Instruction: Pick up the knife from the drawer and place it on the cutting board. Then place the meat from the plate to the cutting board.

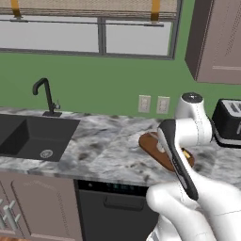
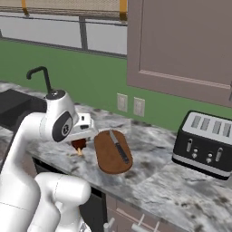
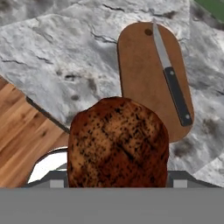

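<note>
Your claw (image 2: 79,144) is closed on the meat (image 3: 118,142), which hangs from it above the marbled counter (image 2: 172,181), just off the left end of the cutting board (image 2: 112,152) as the right base view shows it. In the hand view the dark, charred lump sits right in front of the camera and hides the fingertips, so you cannot see the jaws themselves; in the right base view a pale tan bit pokes out below the lump. The cutting board lies flat on the counter beyond the meat, an oval of reddish-brown wood, and the knife (image 3: 172,76) already rests on it, lying lengthwise along one side with its black handle toward one end and the grey blade running toward the small hole at the other. From the left base view you see the board (image 1: 150,147) partly hidden behind the arm. A white shape (image 3: 46,164), part of your own body, peeks out under the meat at the lower left of the hand view, near the counter's edge with wooden floor (image 3: 22,131) below. Off to the right of the board stands a black toaster (image 2: 205,144), well apart from it. To the left you have the dark sink (image 1: 35,136) and its black faucet (image 1: 46,96).
</note>
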{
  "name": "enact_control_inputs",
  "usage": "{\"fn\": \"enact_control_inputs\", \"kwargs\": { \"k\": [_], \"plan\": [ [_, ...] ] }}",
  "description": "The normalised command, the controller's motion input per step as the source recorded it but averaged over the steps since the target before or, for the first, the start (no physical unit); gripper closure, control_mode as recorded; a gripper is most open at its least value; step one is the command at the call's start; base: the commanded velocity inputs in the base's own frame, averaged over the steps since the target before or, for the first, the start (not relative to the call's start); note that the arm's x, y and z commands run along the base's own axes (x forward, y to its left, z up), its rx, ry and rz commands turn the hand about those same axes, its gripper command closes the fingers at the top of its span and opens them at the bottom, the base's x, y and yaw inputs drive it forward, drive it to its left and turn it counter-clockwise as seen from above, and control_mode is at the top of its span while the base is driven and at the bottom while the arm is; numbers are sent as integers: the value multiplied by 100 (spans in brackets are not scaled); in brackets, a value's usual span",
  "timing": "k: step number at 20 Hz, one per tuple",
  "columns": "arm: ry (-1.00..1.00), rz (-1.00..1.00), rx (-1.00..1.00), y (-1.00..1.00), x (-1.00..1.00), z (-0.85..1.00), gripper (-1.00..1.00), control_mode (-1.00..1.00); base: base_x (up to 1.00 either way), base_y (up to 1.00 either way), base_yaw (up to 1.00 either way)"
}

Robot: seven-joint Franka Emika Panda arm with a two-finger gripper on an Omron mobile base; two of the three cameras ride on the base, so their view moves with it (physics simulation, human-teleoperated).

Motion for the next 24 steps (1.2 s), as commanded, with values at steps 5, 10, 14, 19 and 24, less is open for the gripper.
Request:
{"fn": "enact_control_inputs", "kwargs": {
  "k": [5, 10, 14, 19, 24],
  "plan": [
    [3, 10, -4, -13, 29, -21, 100, -100, 0, 0, 0],
    [0, 10, -1, -24, 22, -18, 100, -100, 0, 0, 0],
    [0, 9, 0, -17, 15, -39, 100, -100, 0, 0, 0],
    [0, 7, 0, -2, 19, -48, 100, -100, 0, 0, 0],
    [0, 5, 0, -3, 35, -40, 100, -100, 0, 0, 0]
  ]
}}
